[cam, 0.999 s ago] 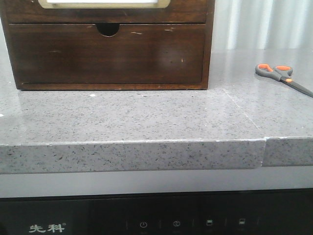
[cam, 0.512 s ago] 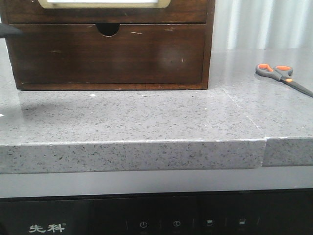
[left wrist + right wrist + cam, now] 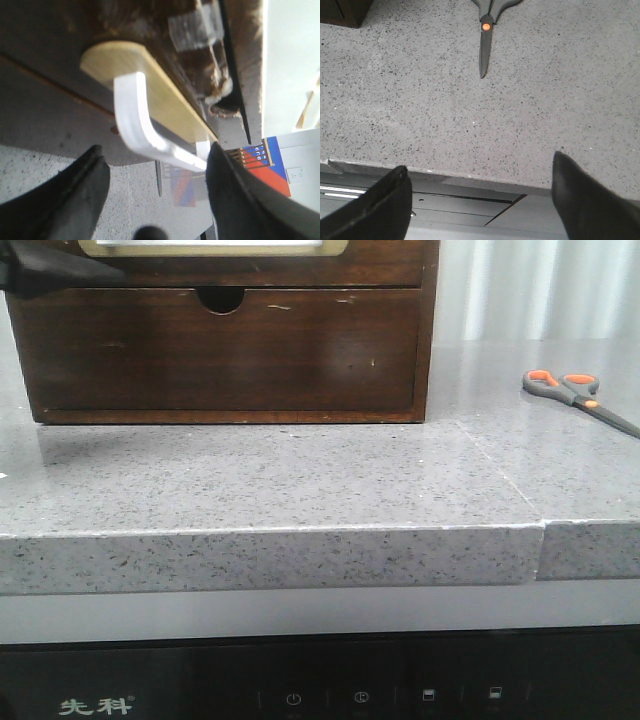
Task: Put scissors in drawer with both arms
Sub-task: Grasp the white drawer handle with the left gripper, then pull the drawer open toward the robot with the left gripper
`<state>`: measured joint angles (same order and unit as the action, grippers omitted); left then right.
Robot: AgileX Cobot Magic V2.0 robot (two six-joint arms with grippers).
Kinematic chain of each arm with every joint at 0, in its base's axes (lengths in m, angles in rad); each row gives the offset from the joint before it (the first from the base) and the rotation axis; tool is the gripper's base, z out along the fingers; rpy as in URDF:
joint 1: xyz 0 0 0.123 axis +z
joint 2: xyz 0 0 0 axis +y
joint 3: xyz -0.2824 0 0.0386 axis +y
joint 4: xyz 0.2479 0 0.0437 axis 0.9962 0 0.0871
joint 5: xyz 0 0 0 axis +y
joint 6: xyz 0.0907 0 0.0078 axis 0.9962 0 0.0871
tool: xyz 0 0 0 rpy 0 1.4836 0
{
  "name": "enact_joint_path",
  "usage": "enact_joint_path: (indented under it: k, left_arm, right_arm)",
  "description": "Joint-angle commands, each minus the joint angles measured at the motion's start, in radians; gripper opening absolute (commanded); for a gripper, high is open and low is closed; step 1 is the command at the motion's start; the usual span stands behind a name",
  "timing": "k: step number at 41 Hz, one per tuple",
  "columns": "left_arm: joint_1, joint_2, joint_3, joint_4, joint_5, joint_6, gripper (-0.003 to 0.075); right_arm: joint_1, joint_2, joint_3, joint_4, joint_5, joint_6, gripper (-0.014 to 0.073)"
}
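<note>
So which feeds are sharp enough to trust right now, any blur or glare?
Front view: sharp, with a soft sheen on the lower drawer front. Left wrist view: blurred close up, the white handle overexposed. Right wrist view: crisp on the scissors; its fingertips are soft.

Cropped and blurred parts

The drawer (image 3: 210,260) is cut off by the front view's top edge; the scissors (image 3: 578,398) lose their blade tips at the right edge; the left wrist view is blurred throughout.

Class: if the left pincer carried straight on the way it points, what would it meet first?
Probably the white curved handle on the dark brown wooden drawer; the open left pincer already frames it, though depth is unclear.
</note>
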<state>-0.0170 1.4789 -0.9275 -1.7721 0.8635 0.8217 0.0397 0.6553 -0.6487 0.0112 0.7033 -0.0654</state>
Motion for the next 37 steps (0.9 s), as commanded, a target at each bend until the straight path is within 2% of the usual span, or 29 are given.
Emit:
enact_joint_path:
  k: [1,8,10,18,24,31,37]
  left_arm:
    - [-0.006,0.002,-0.064,-0.087,0.058,0.004,0.0364]
    - [-0.006,0.035,-0.102,-0.087,0.064,0.004,0.0360]
    - [-0.006,0.034,-0.101,-0.087,0.068,0.004,0.0336]
    - [-0.006,0.035,-0.101,-0.087,0.084,0.004,0.0149]
    - [-0.006,0.035,-0.101,-0.087,0.115,0.008,0.0057]
    - [-0.004,0.017,-0.078,-0.087,0.146,0.034,0.0020]
    - [-0.004,-0.066,0.033,-0.087,0.151,0.067,0.0020]
  right_arm:
    - [-0.006,0.006,-0.025,-0.011,-0.055,-0.003,0.0594]
    - [-0.006,0.006,-0.025,-0.011,-0.056,-0.003,0.0594]
    - [-0.006,0.006,-0.025,-0.011,-0.055,-0.003,0.0594]
    - [-0.006,0.006,-0.025,-0.011,-0.056,-0.003,0.0594]
    - [-0.006,0.006,-0.025,-0.011,-0.056,-0.003,0.0594]
    - [-0.006,0.006,-0.025,-0.011,-0.056,-0.003,0.0594]
    - [-0.006,0.006,-0.025,-0.011,-0.056,-0.003,0.0594]
